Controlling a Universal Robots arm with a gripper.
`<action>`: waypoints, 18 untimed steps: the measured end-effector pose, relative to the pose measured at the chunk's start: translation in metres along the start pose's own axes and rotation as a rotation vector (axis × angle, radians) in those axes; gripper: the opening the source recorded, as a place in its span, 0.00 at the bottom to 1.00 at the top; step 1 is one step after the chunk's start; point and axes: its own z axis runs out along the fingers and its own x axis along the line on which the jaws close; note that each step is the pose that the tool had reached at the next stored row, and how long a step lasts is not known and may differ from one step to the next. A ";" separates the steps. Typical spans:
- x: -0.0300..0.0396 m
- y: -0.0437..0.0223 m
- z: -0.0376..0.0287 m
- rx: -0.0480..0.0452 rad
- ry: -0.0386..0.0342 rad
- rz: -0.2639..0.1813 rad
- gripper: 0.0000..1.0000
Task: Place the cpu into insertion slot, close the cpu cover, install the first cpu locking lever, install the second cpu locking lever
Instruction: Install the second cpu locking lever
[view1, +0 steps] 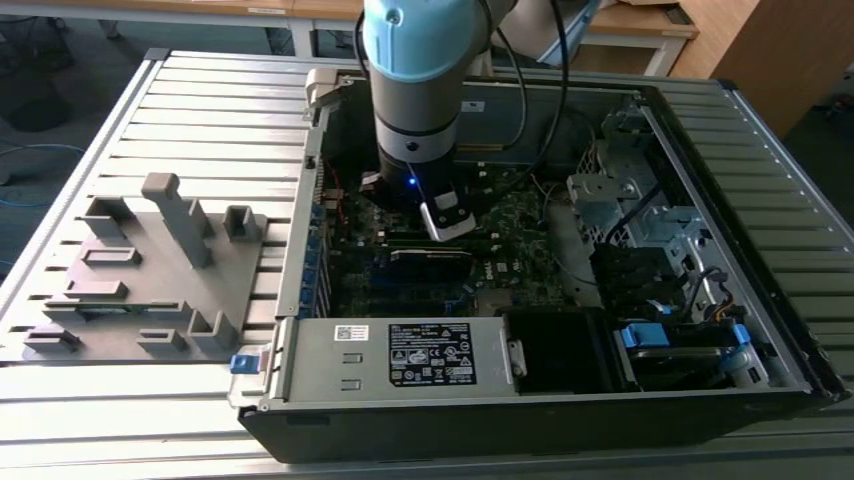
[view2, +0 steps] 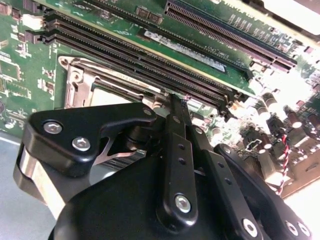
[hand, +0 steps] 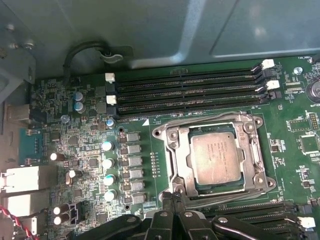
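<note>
Cpu (hand: 215, 159), dull silver-grey, lies seated flat in the insertion slot (hand: 186, 145) on the green motherboard (hand: 295, 165); the cpu cover (hand: 252, 150) is down around it, framing the chip. Long black memory slots (hand: 185, 92) run just beside the socket, with capacitors (hand: 108, 162) alongside. The tool (hand: 172, 200) hangs just beside the socket's edge with fingers (view2: 176, 120) pressed together, gripping nothing visible. Computer case (view1: 561, 400) sits on the slatted worktop (view1: 174, 110), grey fixture (view1: 147, 280) beside it.

The white label (view1: 430, 354) on the power supply (view1: 387, 358) carries print too small to read.
</note>
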 end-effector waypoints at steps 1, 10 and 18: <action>0.0001 -0.0001 0.0004 -0.0011 0.0001 0.000 0.10; 0.0005 -0.0012 0.0024 -0.0090 0.0009 0.000 0.10; 0.0041 -0.0021 0.0031 -0.0098 0.0009 0.001 0.10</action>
